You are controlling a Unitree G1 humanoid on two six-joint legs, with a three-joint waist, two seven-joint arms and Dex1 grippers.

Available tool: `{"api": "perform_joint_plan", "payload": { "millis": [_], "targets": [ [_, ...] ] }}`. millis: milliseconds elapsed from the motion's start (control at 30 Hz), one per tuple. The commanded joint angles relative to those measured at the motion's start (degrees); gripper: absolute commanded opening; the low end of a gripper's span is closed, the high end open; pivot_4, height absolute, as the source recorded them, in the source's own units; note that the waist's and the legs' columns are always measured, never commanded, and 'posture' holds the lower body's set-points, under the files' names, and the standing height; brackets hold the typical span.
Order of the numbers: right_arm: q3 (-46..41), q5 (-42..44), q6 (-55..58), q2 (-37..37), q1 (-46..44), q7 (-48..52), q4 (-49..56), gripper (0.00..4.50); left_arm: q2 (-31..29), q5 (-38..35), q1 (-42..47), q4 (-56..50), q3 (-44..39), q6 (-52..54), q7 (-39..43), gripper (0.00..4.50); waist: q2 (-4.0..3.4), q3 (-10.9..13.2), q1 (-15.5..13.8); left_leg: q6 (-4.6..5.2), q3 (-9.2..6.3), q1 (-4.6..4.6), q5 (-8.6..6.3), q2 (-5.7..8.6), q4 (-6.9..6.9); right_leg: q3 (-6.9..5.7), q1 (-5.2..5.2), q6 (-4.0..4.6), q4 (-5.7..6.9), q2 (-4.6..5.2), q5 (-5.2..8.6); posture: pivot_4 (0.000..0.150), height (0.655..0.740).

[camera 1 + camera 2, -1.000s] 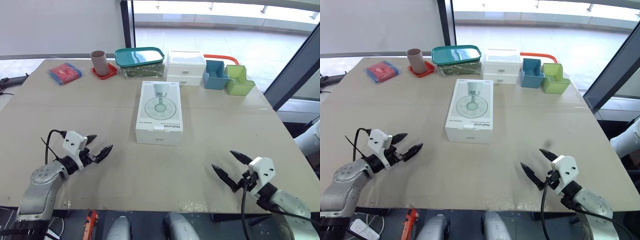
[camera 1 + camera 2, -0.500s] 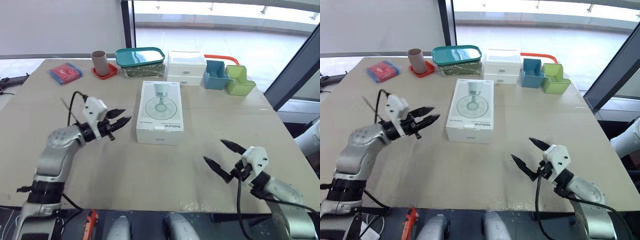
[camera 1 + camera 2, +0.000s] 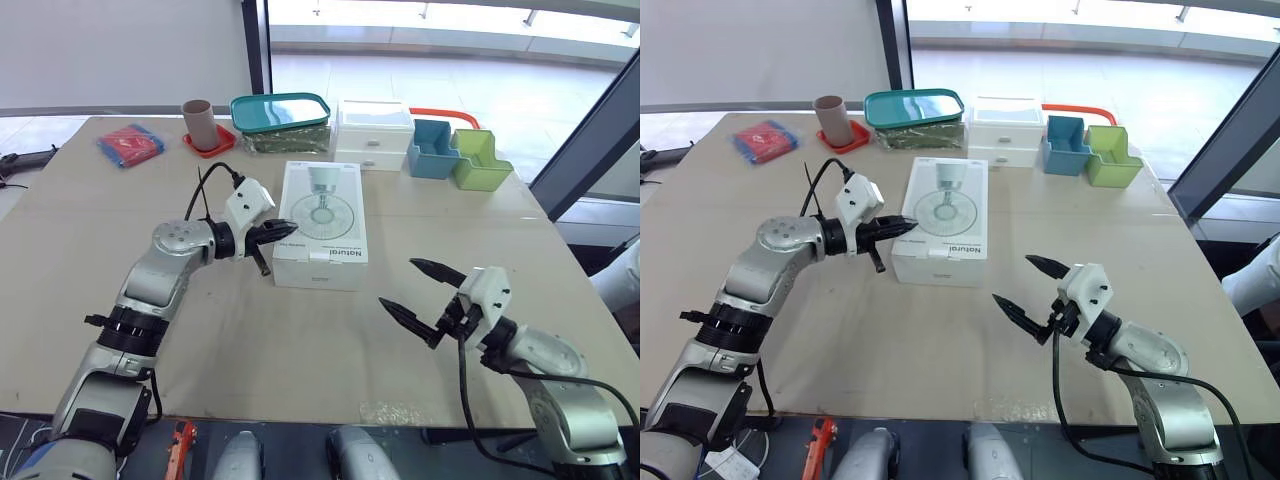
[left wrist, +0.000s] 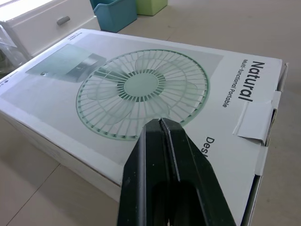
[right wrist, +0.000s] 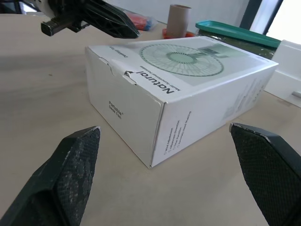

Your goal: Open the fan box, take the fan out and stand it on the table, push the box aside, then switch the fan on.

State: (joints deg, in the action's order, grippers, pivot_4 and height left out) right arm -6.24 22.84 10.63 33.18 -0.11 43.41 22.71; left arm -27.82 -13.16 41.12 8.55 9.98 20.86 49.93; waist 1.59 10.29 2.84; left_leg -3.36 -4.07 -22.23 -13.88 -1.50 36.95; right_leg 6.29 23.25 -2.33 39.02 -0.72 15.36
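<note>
The white fan box point(image 3: 320, 215) lies flat and closed in the middle of the table point(image 3: 150, 210), with a fan printed on its lid. Its tuck flap point(image 4: 254, 117) is at the near end. My left gripper point(image 3: 288, 232) is shut, and its tips sit over the box's near left edge, just above the lid point(image 4: 141, 84). Whether they touch the lid I cannot tell. My right gripper point(image 3: 398, 283) stands wide open with nothing between its fingers point(image 5: 70, 174). It hovers above the table to the right of the box's near corner and points at the box.
Along the far edge stand a red-and-blue packet point(image 3: 130, 145), a pink cup point(image 3: 197, 123) on a red coaster, a teal-lidded container point(image 3: 280, 115), a white drawer unit point(image 3: 372, 135), and a blue bin point(image 3: 432, 150) beside a green bin point(image 3: 478, 160).
My left arm has swung from the near left of the table up to the box's left edge, closing its fingers on the way. The right gripper has edged toward the box, still open.
</note>
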Motion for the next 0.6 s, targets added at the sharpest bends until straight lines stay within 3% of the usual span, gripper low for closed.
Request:
{"api": "perform_joint_plan", "payload": {
  "millis": [33,600],
  "targets": [
    [4.2,-3.6,9.9,4.0,-7.9,-2.6,4.2,4.50,0.6,0.6,1.7,0.9,1.0,2.6,1.3,0.03,0.00,0.0,0.0,0.00,0.00,-0.01,0.00,0.01,0.00,0.00,0.01,0.00,0.00,0.00,0.00,0.150,0.7400],
    [17.4,-13.4,11.8,-3.2,-26.0,-7.8,-1.7,4.50,1.8,1.8,0.9,-0.2,1.5,6.2,0.0,0.03,0.00,0.0,-0.1,0.09,-0.10,-0.20,-0.05,0.00,0.38,-0.12,-0.01,-0.06,0.03,0.02,-0.03,0.150,0.7400]
  ]
}}
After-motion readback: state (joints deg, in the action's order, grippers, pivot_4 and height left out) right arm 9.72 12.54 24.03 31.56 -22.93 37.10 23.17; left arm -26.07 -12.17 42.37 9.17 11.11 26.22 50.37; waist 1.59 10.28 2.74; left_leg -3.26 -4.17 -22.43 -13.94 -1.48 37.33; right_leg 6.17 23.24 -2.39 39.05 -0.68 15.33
